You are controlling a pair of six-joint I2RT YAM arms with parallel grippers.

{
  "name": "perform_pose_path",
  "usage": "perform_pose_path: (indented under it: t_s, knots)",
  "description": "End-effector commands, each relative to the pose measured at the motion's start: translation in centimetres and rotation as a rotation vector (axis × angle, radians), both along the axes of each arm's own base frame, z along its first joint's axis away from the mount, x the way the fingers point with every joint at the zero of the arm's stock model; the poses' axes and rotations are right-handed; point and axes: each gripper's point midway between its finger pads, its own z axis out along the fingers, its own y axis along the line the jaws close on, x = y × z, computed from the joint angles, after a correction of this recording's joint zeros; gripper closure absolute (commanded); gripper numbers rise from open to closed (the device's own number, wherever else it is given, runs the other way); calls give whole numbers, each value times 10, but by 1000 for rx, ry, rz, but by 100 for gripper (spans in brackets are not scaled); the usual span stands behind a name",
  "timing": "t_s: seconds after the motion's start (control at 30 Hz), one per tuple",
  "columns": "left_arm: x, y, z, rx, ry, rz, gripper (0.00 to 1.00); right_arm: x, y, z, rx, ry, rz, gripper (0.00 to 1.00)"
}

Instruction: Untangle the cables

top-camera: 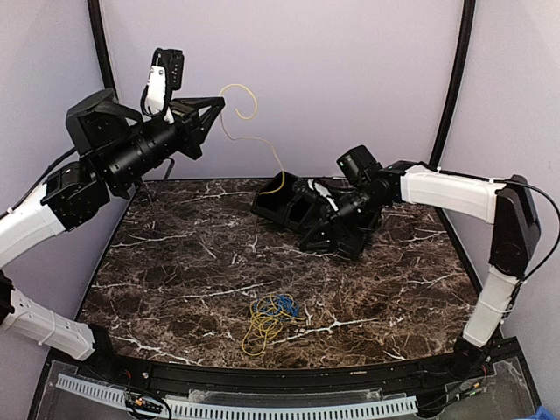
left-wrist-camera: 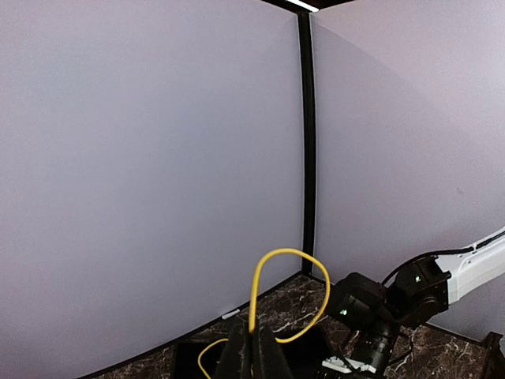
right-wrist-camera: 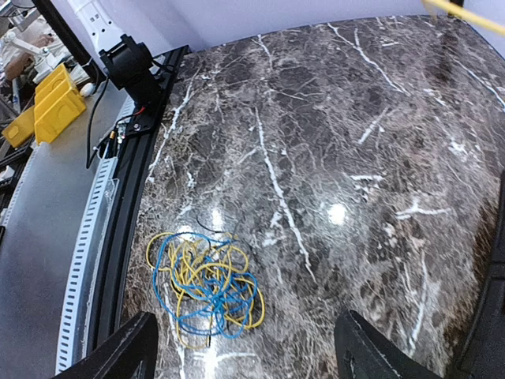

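Observation:
A tangle of blue and yellow cables (top-camera: 273, 315) lies on the marble table (top-camera: 175, 262) near its front edge. In the right wrist view the same tangle (right-wrist-camera: 207, 288) sits below and between the fingers of my right gripper (right-wrist-camera: 248, 355), which is open and empty. That gripper (top-camera: 319, 238) hovers over mid-table. My left gripper (top-camera: 219, 103) is raised high at the back left, shut on one yellow cable (top-camera: 241, 96). This cable loops up, then hangs down toward the black bin (top-camera: 280, 199). The left wrist view shows the fingers (left-wrist-camera: 237, 359) pinching the yellow loop (left-wrist-camera: 264, 276).
The black bin (left-wrist-camera: 189, 355) stands at the back of the table, beside the right arm (left-wrist-camera: 379, 308). A black rail (right-wrist-camera: 118, 237) runs along the near table edge. Yellow boxes (right-wrist-camera: 47, 106) sit off the table. Pale walls with a black corner post (left-wrist-camera: 308, 142) close the back.

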Motion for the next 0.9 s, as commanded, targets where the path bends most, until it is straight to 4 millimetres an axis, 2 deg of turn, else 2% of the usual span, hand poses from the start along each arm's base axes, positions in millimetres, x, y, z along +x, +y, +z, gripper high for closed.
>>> perform_pose_path:
  t_s: [0.0,0.13,0.3,0.43,0.47,0.57,0.67,0.7,0.73,0.77,0.8,0.87]
  knots:
    - [26,0,-35,-8,139,78,100,9,-42,2,-37,-5,-80,21]
    - [58,-3,-69,-26,265,93,100,19,-77,13,-18,-35,-180,21]
    - [85,-5,-94,-74,386,106,100,25,-123,16,-8,-73,-307,21]
    - [103,-5,-106,-73,428,137,100,26,-160,9,6,-98,-424,21]
    - [110,-4,-115,-59,447,155,100,25,-166,5,5,-97,-443,21]
    - [127,2,-126,-34,472,212,100,22,-177,-6,11,-99,-488,21]
    - [148,11,-141,5,482,289,100,27,-187,-6,40,-135,-521,20]
    - [153,13,-138,6,472,309,100,32,-191,-10,17,-154,-540,20]
    - [161,15,-145,31,467,333,100,35,-195,-14,-6,-168,-558,20]
    - [166,17,-140,26,447,343,100,36,-198,-19,-21,-176,-567,20]
    - [172,16,-145,50,437,359,100,36,-199,-23,-24,-177,-570,20]
    - [183,15,-143,58,403,377,100,35,-199,-27,-22,-173,-563,20]
